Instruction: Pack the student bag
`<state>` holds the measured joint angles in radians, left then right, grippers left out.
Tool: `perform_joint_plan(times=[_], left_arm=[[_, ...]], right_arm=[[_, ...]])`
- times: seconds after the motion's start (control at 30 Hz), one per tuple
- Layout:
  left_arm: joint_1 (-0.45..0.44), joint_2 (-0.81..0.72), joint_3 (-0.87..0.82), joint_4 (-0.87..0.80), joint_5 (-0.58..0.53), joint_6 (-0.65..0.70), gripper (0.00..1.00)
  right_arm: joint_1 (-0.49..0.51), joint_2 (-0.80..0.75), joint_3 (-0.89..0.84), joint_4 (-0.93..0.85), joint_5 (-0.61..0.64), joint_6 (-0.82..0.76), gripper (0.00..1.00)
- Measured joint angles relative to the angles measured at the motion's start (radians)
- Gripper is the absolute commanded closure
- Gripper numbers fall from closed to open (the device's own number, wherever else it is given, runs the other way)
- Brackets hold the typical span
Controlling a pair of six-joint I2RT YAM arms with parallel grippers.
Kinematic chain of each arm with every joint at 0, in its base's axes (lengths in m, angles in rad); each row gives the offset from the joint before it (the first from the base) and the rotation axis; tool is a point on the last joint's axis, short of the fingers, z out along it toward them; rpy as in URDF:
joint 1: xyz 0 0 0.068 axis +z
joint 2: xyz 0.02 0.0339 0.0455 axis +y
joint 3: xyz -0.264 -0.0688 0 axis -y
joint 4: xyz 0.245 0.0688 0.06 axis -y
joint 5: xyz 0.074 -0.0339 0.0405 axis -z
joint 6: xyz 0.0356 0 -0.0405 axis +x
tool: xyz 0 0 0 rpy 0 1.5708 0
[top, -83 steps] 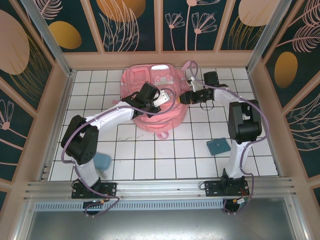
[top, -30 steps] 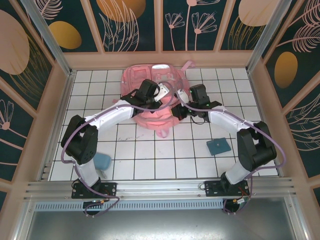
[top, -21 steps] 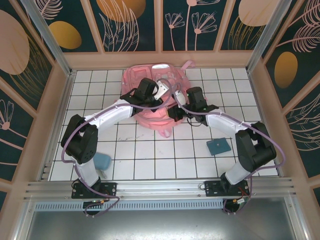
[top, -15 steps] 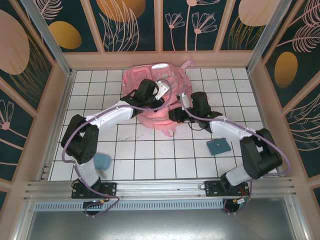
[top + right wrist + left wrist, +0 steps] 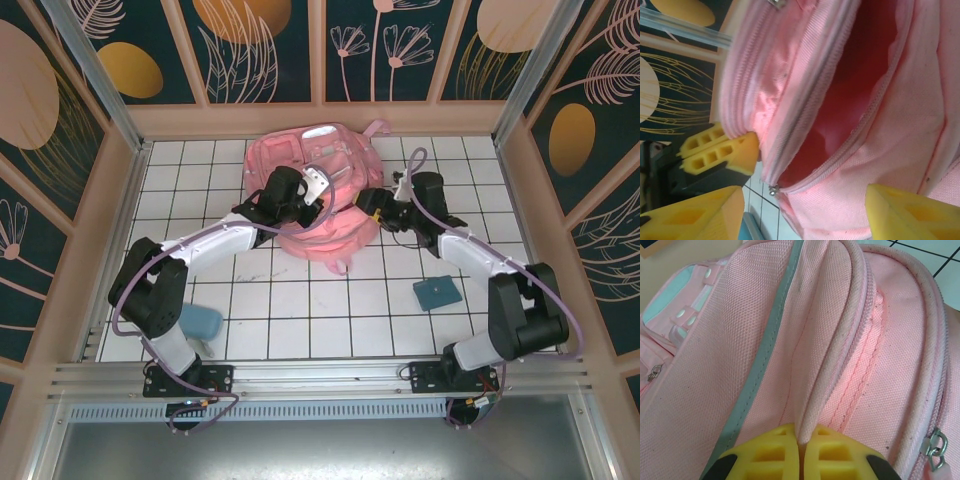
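Observation:
The student bag (image 5: 320, 165), a big pink backpack, lies on the white tiles at the back centre. My left gripper (image 5: 305, 207) is over its near side, shut on a raised pink edge of the bag (image 5: 740, 365) beside the zip; the yellow fingertips (image 5: 775, 452) pinch that fold. My right gripper (image 5: 365, 205) is at the bag's right side, open. Its yellow fingers (image 5: 910, 215) stand wide apart in front of the bag's open compartment (image 5: 860, 85), with the zip pull (image 5: 774, 189) at the opening's end. The left gripper's fingers (image 5: 720, 150) hold an edge beside the opening.
A small blue case (image 5: 437, 292) lies on the tiles to the right of centre, near my right arm. Another blue object (image 5: 203, 322) sits by my left arm's base. Wooden frame walls (image 5: 320, 118) enclose the tiled floor on three sides.
My right gripper has opened and drawn back up and to the right from the bag's front. The left gripper stays shut on the bag and has risen slightly.

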<state>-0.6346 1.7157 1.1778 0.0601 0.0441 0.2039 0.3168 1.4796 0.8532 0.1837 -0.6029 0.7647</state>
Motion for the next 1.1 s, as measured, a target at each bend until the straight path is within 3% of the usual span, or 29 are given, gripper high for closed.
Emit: perform_joint_plan(times=[0.13, 0.47, 0.63, 0.73, 0.97, 1.1], left_arm=[[0.000, 0.000, 0.000, -0.001, 0.001, 0.000, 1.00], [0.000, 0.000, 0.000, -0.001, 0.008, 0.000, 0.98], [0.000, -0.010, 0.003, -0.005, 0.000, -0.068, 0.55], [-0.002, -0.050, 0.023, -0.021, -0.027, -0.178, 0.42], [-0.001, -0.204, -0.034, -0.050, -0.020, -0.497, 0.42], [-0.001, -0.248, -0.107, -0.063, 0.025, -0.649, 0.53]], right_arm=[[0.029, 0.029, 0.032, 0.006, -0.001, 0.027, 0.45], [0.041, 0.121, 0.083, 0.125, -0.026, 0.154, 0.47], [0.071, 0.205, 0.117, 0.207, -0.055, 0.201, 0.65], [0.091, 0.225, 0.143, 0.218, -0.064, 0.213, 0.73], [0.126, 0.248, 0.215, 0.233, -0.069, 0.219, 0.79], [0.135, 0.262, 0.238, 0.232, -0.072, 0.219, 0.79]])
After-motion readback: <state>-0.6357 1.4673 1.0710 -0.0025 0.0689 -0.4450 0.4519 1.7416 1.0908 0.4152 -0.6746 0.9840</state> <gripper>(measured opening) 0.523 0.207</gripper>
